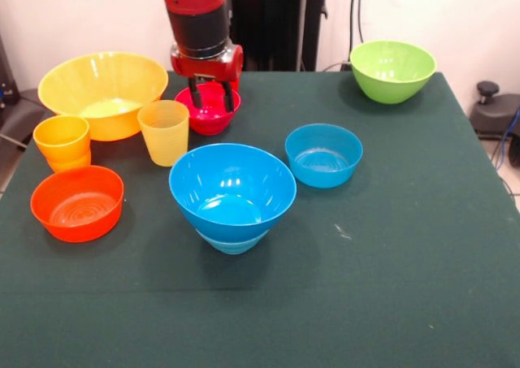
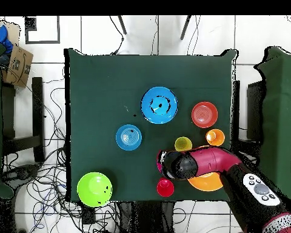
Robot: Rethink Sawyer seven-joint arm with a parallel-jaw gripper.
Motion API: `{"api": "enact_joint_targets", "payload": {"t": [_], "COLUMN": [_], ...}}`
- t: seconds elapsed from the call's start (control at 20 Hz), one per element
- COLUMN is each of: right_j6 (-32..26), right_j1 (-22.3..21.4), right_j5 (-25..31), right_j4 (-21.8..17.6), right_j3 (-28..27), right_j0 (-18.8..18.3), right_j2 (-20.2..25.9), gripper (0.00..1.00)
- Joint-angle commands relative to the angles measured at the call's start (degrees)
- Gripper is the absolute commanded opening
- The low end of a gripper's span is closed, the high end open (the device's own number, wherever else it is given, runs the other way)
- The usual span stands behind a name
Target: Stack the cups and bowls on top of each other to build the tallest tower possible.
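In the front view the gripper [image 1: 211,96] hangs at upper centre-left of the frame, directly over the magenta bowl [image 1: 208,110]; its two dark fingers [image 1: 195,93] stand apart and reach down to about the bowl's rim, both within the bowl's opening, one left and one right, with nothing clamped between them. That placement is not yet set for a grasp on the bowl's wall, and a thin rim is the only part such narrow fingers could pinch. At centre frame the large blue bowl [image 1: 232,189] sits on a small light-blue bowl [image 1: 231,243], whose bottom peeps out below it: this is the tower so far, low and broad. The rest waits loose around it: a small blue bowl [image 1: 323,154] just right of centre, the lime green bowl [image 1: 392,70] at upper right, the large yellow-orange bowl [image 1: 103,93] at upper left, the yellow cup [image 1: 164,131] beside it, the orange-yellow cup [image 1: 62,142] at far left and the shallow orange bowl [image 1: 78,202] below it. Overhead, the arm [image 2: 202,162] covers part of the yellow-orange bowl, and a red cup lies near the lower table edge.
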Motion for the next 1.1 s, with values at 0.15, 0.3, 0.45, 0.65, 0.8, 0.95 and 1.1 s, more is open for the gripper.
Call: {"api": "enact_joint_targets", "payload": {"t": [0.15, 0.3, 0.45, 0.65, 0.8, 0.95, 1.1], "right_j6": [-2.1, -2.8, -4.2, -7.3, -9.0, -10.0, -11.2], "right_j1": [2.0, 1.5, -0.6, -2.0, -2.9, -4.1, -5.0], "right_j5": [-3.6, -3.0, -1.1, 1.9, 3.3, 4.1, 4.9], "right_j4": [-5.0, -4.7, -3.8, -2.9, -2.5, -2.1, -2.0], "right_j3": [-4.4, -4.6, -4.0, -4.2, -3.8, -3.1, -3.2], "right_j0": [2.8, 2.9, 2.6, 1.5, 0.5, -0.3, -1.3], "right_j2": [-2.7, -2.6, -2.1, -1.2, -0.8, -0.5, -0.3], "gripper": [1.0, 1.0, 1.0, 1.0, 1.0, 1.0, 1.0]}}
